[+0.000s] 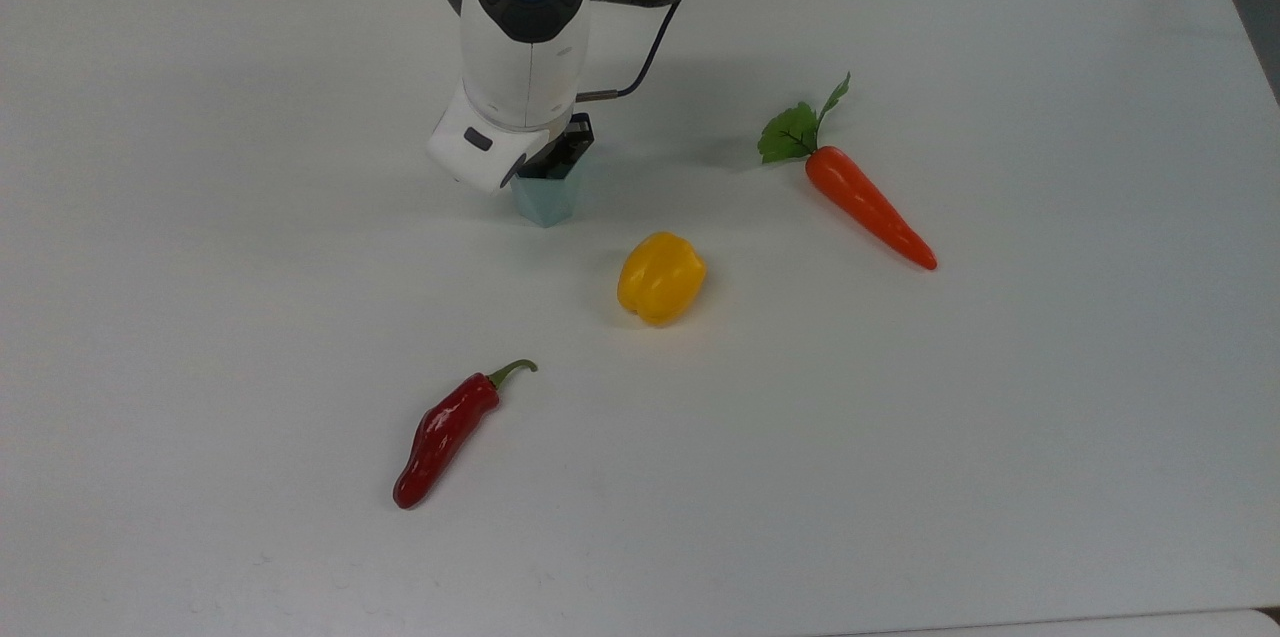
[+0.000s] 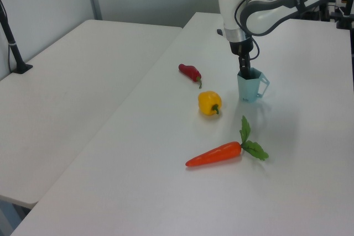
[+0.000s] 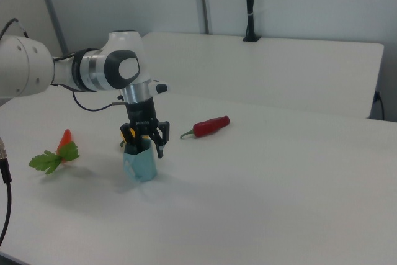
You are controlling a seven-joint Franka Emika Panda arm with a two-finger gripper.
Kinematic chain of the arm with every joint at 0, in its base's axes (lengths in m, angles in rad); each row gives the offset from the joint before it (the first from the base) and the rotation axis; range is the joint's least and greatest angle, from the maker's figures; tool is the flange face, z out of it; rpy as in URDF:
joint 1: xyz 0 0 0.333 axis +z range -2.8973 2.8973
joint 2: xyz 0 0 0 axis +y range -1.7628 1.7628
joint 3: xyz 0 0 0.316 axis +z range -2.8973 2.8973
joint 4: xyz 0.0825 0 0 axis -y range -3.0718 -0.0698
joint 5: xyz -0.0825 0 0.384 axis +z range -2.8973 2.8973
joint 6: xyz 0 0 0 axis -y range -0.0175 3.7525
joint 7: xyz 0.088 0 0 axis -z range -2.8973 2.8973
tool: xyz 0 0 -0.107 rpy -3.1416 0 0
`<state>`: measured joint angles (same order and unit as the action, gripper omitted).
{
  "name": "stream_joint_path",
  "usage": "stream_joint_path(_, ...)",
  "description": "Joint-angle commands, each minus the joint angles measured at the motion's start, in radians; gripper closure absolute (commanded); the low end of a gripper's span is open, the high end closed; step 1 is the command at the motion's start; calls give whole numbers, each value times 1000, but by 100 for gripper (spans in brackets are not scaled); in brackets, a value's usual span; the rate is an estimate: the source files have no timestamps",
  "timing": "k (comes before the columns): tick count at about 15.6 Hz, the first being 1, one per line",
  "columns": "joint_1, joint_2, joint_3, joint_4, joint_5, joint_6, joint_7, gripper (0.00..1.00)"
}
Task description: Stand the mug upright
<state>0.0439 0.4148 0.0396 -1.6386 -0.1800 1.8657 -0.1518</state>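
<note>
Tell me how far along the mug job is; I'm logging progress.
Mostly done: the mug stands upright on the table, mouth up, near the yellow pepper. In hand: the gripper is letting go of its rim, one finger inside. Left: finish opening the fingers and lift the arm clear.

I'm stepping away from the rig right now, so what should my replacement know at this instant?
Gripper: opening at the mug's rim, one finger inside, pointing straight down.
Mug: upright on the table, mouth up, handle toward the left view's right, close to the yellow pepper.
Done: mug looks set upright.
Left: finish opening the fingers, lift straight up so the mug is not tipped.
</note>
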Motion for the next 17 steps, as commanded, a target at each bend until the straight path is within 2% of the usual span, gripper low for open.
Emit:
stream_joint_path(1, 1, -76, -10, -44, 7, 18, -23, 0)
stream_joint_path(4, -7, -146, -13, -43, 20, 13, 30, 0)
stream_joint_path(8, -18, -249, -12, -21, 24, -39, 221, 0)
stream_joint_path(10, -18, -313, -13, -21, 53, -77, 238, 0)
stream_joint_path(12, -51, -375, -21, -21, 152, -118, 253, 0)
stream_joint_path(13, -70, -395, -23, -21, 172, -137, 248, 0)
stream_joint_path(17, -70, -413, -23, -20, 165, -183, 239, 0)
